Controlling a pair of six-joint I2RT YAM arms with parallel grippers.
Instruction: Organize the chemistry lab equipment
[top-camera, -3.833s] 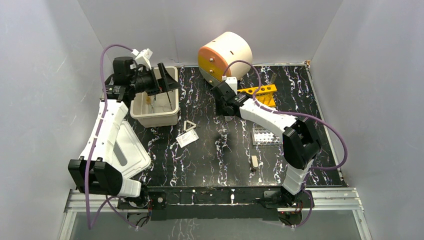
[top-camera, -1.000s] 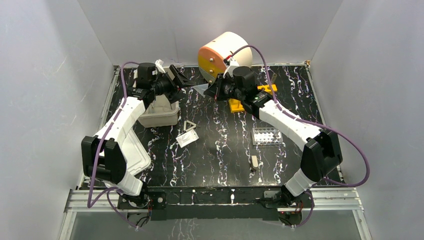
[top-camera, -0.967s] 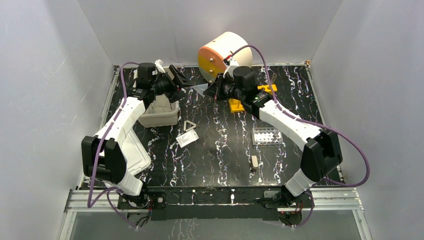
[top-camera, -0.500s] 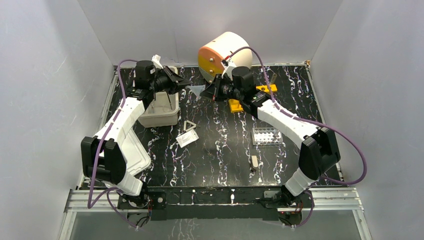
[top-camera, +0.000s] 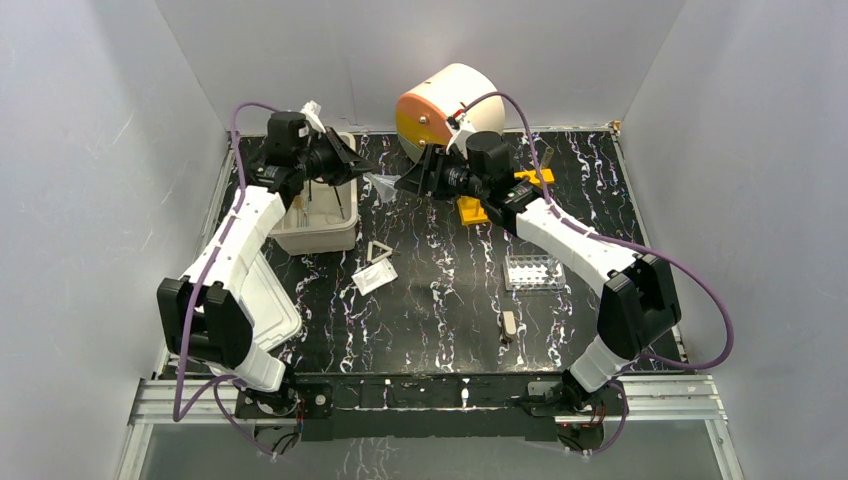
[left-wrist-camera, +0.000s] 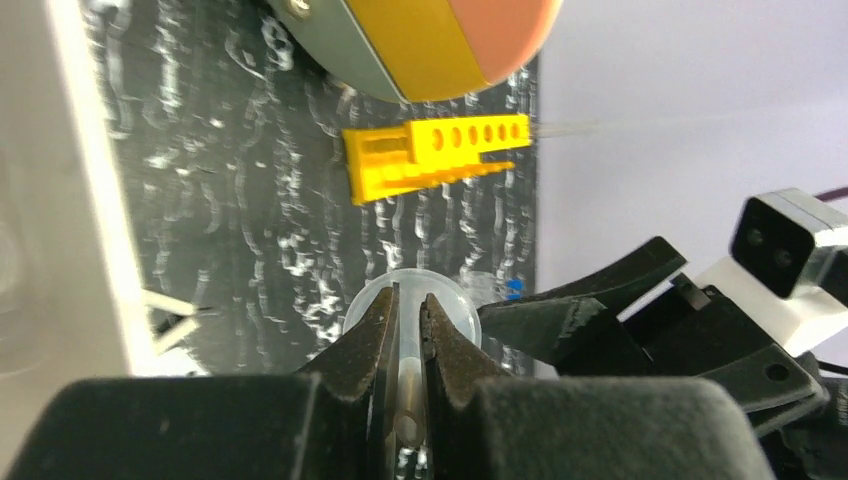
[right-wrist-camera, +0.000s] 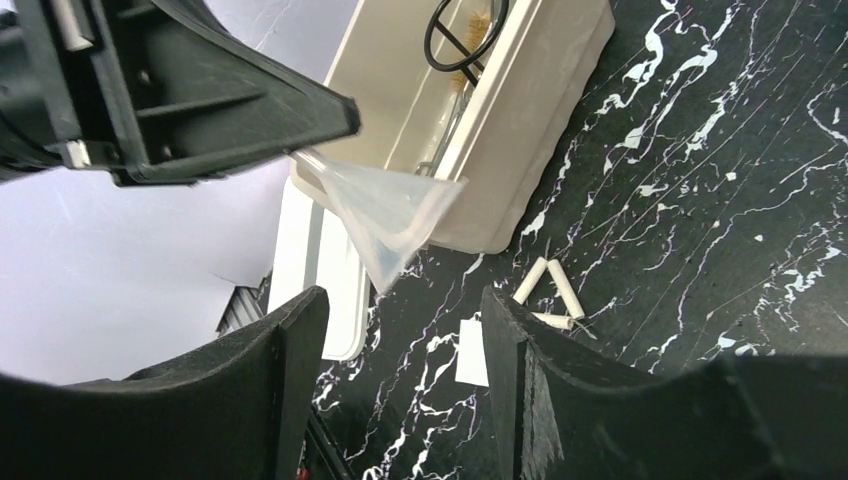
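The clear funnel (top-camera: 384, 184) hangs in the air between the two grippers, just right of the white tub. My left gripper (top-camera: 360, 168) is shut on its stem; in the left wrist view the jaws (left-wrist-camera: 408, 300) pinch the stem, with the round cone (left-wrist-camera: 455, 305) beyond them. My right gripper (top-camera: 408, 181) stands open just right of the cone, apart from it. In the right wrist view the funnel (right-wrist-camera: 390, 215) points away from the open right gripper (right-wrist-camera: 400, 295). A clay triangle (top-camera: 379, 250) and a white square pad (top-camera: 374, 277) lie on the mat.
The white tub (top-camera: 318, 238) holds a black ring with legs (right-wrist-camera: 465, 30) and thin tools. The cream-and-orange drawer unit (top-camera: 450, 108) stands at the back. A yellow rack (top-camera: 500, 190), a clear tube tray (top-camera: 532, 270), a small tool (top-camera: 509, 325) and a white lid (top-camera: 268, 300) lie around.
My left gripper shut on the funnel's stem. My right gripper then opened and let the funnel go. The left arm has drawn slightly left with the funnel.
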